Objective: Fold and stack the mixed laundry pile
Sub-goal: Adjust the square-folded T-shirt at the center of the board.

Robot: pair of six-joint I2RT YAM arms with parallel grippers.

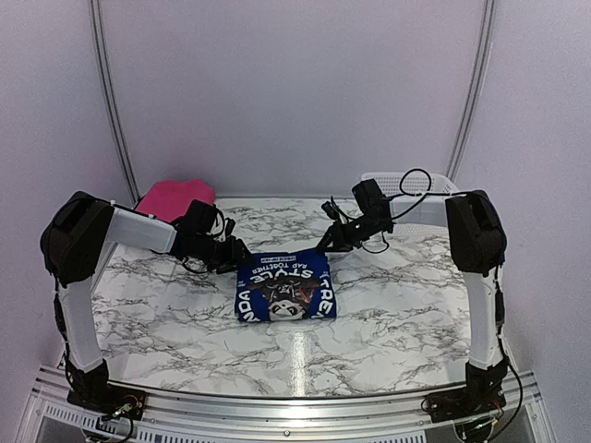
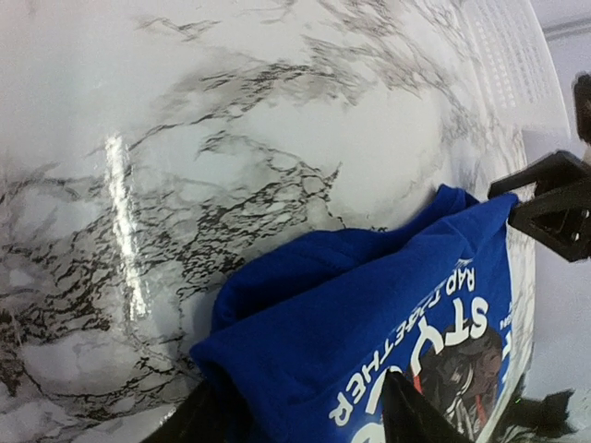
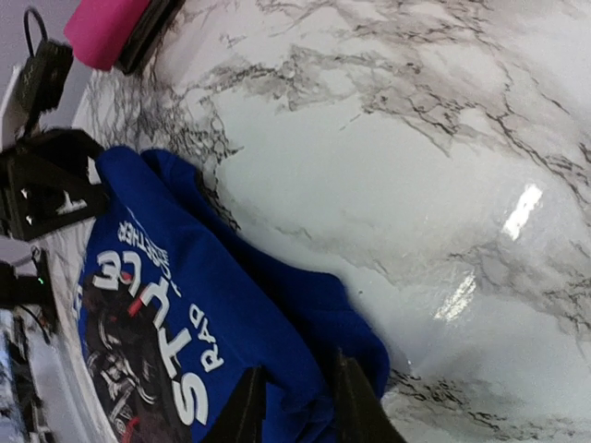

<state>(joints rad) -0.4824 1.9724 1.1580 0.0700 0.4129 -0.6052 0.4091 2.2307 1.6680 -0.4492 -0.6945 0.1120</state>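
Note:
The royal blue garment [image 1: 284,288] lies folded in a rectangle at the table's middle, printed side up. It also shows in the left wrist view [image 2: 369,314] and the right wrist view [image 3: 185,277]. My left gripper [image 1: 242,257] is at its far left corner; its jaws [image 2: 295,425] stand apart, astride the thick folded corner. My right gripper [image 1: 325,247] is at the far right corner, its fingers [image 3: 297,411] close together with blue cloth bunched between them. The magenta-pink garment [image 1: 174,197] lies folded at the back left.
A white mesh basket [image 1: 416,189] stands at the back right, behind my right arm. The pink garment rests on a dark tray [image 3: 148,32]. Bare marble table [image 1: 397,305] shows to the right, the left and in front of the blue garment.

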